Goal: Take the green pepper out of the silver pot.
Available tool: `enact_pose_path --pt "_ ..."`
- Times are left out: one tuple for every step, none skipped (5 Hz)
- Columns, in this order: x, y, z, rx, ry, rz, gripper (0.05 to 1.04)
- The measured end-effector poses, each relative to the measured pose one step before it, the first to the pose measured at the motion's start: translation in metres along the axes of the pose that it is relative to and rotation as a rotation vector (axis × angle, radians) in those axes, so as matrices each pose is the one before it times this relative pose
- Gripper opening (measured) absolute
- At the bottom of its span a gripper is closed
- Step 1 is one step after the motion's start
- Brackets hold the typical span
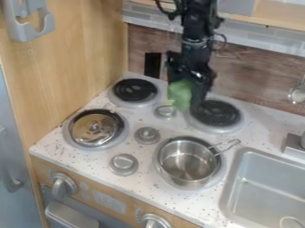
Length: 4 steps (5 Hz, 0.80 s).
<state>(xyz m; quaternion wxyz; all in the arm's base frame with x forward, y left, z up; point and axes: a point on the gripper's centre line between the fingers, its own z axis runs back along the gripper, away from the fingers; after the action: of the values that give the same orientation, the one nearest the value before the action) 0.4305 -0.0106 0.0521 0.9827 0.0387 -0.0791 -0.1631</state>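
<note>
Coloured blk throughout, w/ chunky, uneven housings (199,15) stacked along a column-like arm (196,33). Ringed partway down by a greyish band (196,42) w/ small pale marks, too tiny to make out. Edged on one side by a thin dark cable (161,8), bowed outward; looped on the other by a 2nd cable (224,41). Made knobbly lower down, w/ whitish glints, & finished in matching blk at the gripper (188,95).

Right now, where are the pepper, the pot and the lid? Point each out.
Pepper (180,92): camera view, middle of its green side.
Pot (186,165): camera view, its inside.
Lid (94,128): camera view, near its knob.
</note>
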Motion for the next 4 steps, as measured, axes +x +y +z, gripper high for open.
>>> enact_pose_path --pt "0.00835 0.01819 -0.03574 0.0262 0.0475 0.0574 0.809" --pt "-0.00061 0.01825 -0.02714 0.0152 0.0457 0.0622 0.809" --pt "-0.00247 0.00406 -0.03057 0.0222 0.0574 0.0559 0.809" --pt "0.00531 0.00046 -0.00366 0.0014 -0.0043 0.0204 0.837"
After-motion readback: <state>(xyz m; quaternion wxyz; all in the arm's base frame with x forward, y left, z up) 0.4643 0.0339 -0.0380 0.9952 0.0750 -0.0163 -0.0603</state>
